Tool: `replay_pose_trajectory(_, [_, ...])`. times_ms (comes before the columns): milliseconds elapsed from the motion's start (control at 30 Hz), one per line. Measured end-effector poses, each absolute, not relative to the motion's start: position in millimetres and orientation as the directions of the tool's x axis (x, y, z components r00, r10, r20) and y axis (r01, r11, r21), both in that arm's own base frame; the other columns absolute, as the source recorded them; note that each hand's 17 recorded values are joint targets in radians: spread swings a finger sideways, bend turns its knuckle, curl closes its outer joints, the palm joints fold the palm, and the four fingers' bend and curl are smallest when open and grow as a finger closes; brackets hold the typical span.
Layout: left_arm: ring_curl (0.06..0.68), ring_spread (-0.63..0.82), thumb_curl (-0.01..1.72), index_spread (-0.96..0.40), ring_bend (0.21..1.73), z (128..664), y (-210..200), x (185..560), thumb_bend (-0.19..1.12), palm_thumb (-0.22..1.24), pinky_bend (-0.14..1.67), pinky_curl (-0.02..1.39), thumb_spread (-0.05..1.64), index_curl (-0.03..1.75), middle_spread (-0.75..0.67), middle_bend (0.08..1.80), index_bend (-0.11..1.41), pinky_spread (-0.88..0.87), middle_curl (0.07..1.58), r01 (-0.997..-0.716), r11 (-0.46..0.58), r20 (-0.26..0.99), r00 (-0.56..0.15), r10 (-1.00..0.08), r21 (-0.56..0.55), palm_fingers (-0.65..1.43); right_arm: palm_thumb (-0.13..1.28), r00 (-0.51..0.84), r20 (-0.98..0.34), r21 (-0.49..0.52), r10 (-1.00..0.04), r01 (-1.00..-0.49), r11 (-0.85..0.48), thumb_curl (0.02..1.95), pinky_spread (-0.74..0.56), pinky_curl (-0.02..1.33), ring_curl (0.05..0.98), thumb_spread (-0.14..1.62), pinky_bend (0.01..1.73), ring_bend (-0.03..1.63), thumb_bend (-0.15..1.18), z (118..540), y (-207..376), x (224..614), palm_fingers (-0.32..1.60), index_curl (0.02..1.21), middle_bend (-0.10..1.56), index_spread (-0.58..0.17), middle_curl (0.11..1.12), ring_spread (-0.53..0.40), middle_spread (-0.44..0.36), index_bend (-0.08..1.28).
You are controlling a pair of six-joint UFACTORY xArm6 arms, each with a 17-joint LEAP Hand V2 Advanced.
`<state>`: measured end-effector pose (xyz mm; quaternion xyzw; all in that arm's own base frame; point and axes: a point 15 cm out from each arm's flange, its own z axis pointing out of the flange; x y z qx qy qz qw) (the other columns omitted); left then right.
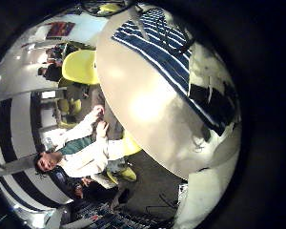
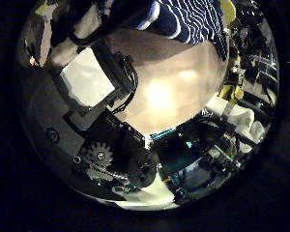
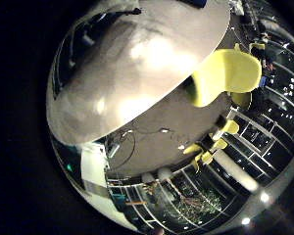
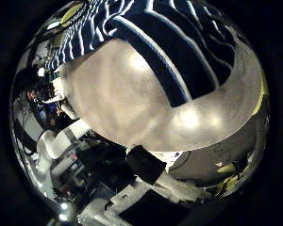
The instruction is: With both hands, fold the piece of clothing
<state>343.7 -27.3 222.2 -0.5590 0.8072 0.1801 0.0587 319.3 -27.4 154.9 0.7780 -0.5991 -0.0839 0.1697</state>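
Robot hand (image 2: 106,126) fingers look relaxed, grasping nothing, above the worktop (image 4: 132,94); we cannot tell the other's state. We should pinch the striped garment (image 4: 170,42) edges evenly.

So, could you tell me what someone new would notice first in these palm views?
Most striking is the dark, white-striped piece of clothing, lying on the pale round table and filling much of the right thumb side palm view, so it is close to that palm. Next come the yellow chairs standing beside the table.
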Motion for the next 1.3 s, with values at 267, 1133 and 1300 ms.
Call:
replay_pose_trajectory(267, [0.502, -0.51, 0.53, -0.71, 1.21, 224.1, -24.4, 341.6, -0.01, 0.76, 1.01, 0.61, 1.15, 1.25, -0.62, 0.87, 0.18, -0.69, 0.94, -0.925, 0.302, -0.297, -0.362, -0.883, 0.231, 0.99, 0.63, 0.270, 0.172, 0.379, -0.947, -0.906, -0.189, 0.38, -0.21, 0.33, 0.417, 1.03, 0.87, 0.98, 0.01, 141.0, -37.8, 327.1, 0.50, 0.23, 0.44, -0.211, 0.47, -0.267, -0.133, 0.10])
replay_pose_trajectory(1133, [0.513, -0.51, 0.53, -0.68, 1.21, 256.2, -21.9, 301.7, -0.01, 0.76, 1.01, 0.64, 1.16, 1.36, -0.64, 0.86, 0.17, -0.70, 0.97, -0.896, 0.349, -0.251, -0.418, -0.873, 0.276, 0.97, 0.93, 0.164, 0.197, 0.101, -0.967, -0.984, -0.146, 0.45, -0.20, 0.78, 0.736, 1.35, 1.35, 1.37, 0.00, 238.9, -56.6, 336.3, 1.00, 0.79, 1.23, -0.374, 0.90, -0.256, -0.205, 1.03])
replay_pose_trajectory(1300, [0.512, -0.51, 0.54, -0.67, 1.21, 266.7, -15.5, 282.6, -0.01, 0.76, 1.00, 0.65, 1.16, 1.37, -0.64, 0.86, 0.17, -0.70, 0.98, -0.881, 0.348, -0.241, -0.431, -0.869, 0.321, 0.97, 0.95, 0.162, 0.154, 0.081, -0.975, -0.985, -0.151, 0.46, -0.18, 0.84, 0.762, 1.37, 1.36, 1.39, 0.00, 266.9, -47.7, 308.5, 0.97, 0.85, 1.26, -0.363, 0.91, -0.252, -0.193, 1.05])
